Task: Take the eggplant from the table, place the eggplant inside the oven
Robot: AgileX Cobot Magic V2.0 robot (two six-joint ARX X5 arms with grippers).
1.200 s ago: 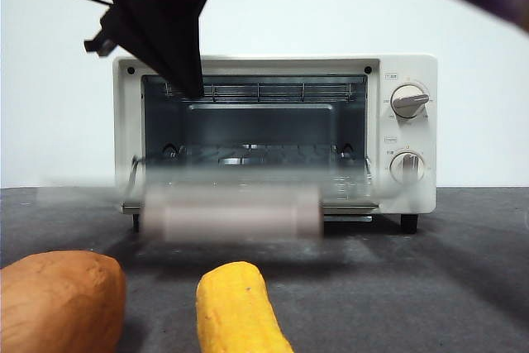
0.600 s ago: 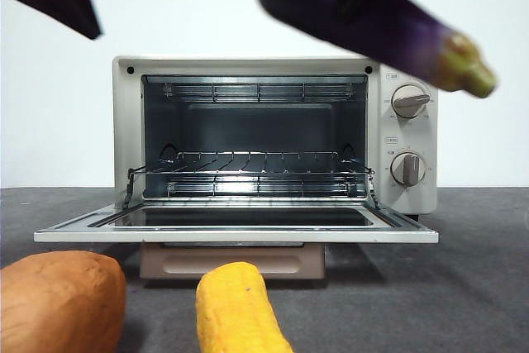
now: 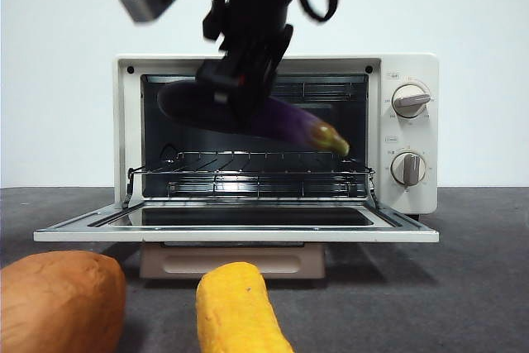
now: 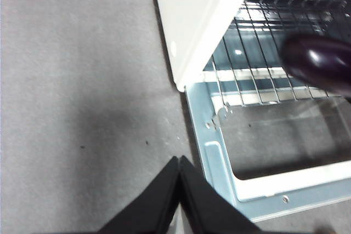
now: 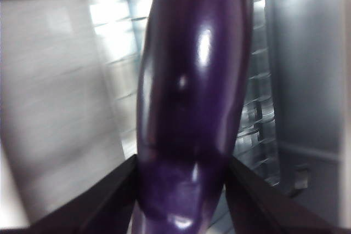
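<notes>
The glossy purple eggplant (image 3: 285,121) hangs inside the mouth of the cream-white oven (image 3: 409,134), a little above the wire rack (image 3: 256,163), its yellowish stem tip pointing right. My right gripper (image 3: 244,80) comes down from above and is shut on the eggplant (image 5: 192,97), which fills the right wrist view between the two jaws. My left gripper (image 4: 179,160) is shut with nothing in it, hovering over the grey table (image 4: 82,108) beside the oven's left corner; the eggplant's rounded end (image 4: 321,61) shows there over the rack.
The oven door (image 3: 235,233) lies open flat toward the front, its beige handle (image 3: 231,262) below. An orange-brown sweet potato (image 3: 58,299) and a yellow rough cylinder (image 3: 235,312) lie on the table in front of the door.
The door dropped open a second ago. My right gripper has carried the eggplant from the upper right down and left into the oven opening. The other arm has left the front view.
</notes>
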